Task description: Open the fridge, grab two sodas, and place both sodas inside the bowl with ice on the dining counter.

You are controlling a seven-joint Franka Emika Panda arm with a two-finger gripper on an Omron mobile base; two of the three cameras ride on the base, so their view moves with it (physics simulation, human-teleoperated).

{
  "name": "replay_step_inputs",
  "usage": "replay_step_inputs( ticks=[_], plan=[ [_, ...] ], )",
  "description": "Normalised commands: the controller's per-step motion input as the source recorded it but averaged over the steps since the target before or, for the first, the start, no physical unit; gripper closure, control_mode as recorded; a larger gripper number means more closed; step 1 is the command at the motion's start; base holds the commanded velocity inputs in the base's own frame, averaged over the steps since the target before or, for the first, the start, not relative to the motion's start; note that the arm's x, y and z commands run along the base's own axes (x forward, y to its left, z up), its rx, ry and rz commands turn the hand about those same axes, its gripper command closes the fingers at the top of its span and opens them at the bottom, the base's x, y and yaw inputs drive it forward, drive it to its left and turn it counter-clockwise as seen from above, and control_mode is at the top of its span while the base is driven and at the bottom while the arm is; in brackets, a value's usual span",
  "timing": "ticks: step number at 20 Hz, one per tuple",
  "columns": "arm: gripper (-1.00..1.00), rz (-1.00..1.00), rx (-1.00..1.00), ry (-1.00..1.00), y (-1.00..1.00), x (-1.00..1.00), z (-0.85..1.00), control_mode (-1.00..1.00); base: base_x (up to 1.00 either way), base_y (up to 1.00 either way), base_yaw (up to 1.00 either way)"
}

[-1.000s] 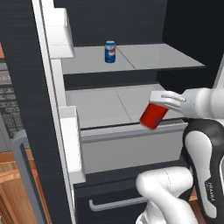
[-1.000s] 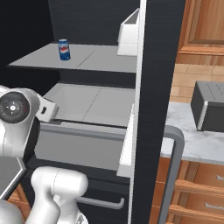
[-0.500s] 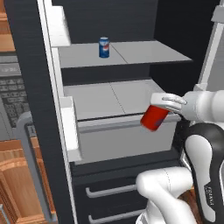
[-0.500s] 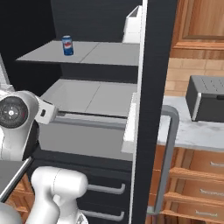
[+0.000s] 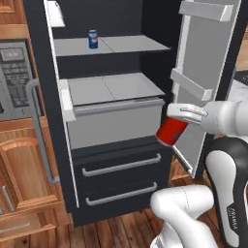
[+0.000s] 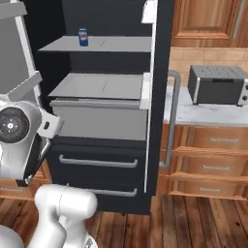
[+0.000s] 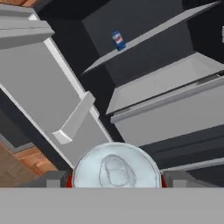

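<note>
Pinching the red soda can (image 5: 171, 131) between the two fingers of the gripper (image 5: 175, 115), jaws closed on its sides, can tilted with its base pointing down toward the fridge drawers. Holding it in the air outside the fridge (image 5: 116, 160), just in front of the lower edge of the grey crisper bin and beside the inner face of the opened right door (image 5: 203, 77). Showing, in the hand view, the can's silver top (image 7: 116, 168) filling the space between the finger tips, red rim peeking at either side.

Sitting upright on the top shelf (image 5: 116, 46), a little left of its middle: the blue soda can (image 5: 93, 39), well apart from the gripper; also seen on that shelf in the right base view (image 6: 83, 37) and small and tilted in the hand view (image 7: 117, 40). Standing wide open, both fridge doors. Lying shut below the shelves, two black drawers with grey bar handles (image 5: 121, 165).

Resting on the wall countertop (image 6: 203, 114) to the right of the fridge: a steel toaster (image 6: 218, 85), above wooden drawers.
</note>
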Motion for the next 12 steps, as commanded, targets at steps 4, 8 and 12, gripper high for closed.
replay_step_inputs(
  ticks=[4,8,12],
  plan=[
    [1.00,0.00,0.00,0.00,0.00,0.00,0.00,1.00,-1.00,0.31,-0.29],
    [1.00,0.00,0.00,0.00,0.00,0.00,0.00,1.00,-1.00,0.21,-0.28],
    [1.00,0.00,0.00,0.00,0.00,0.00,0.00,1.00,-1.00,0.03,-0.28]
  ],
)
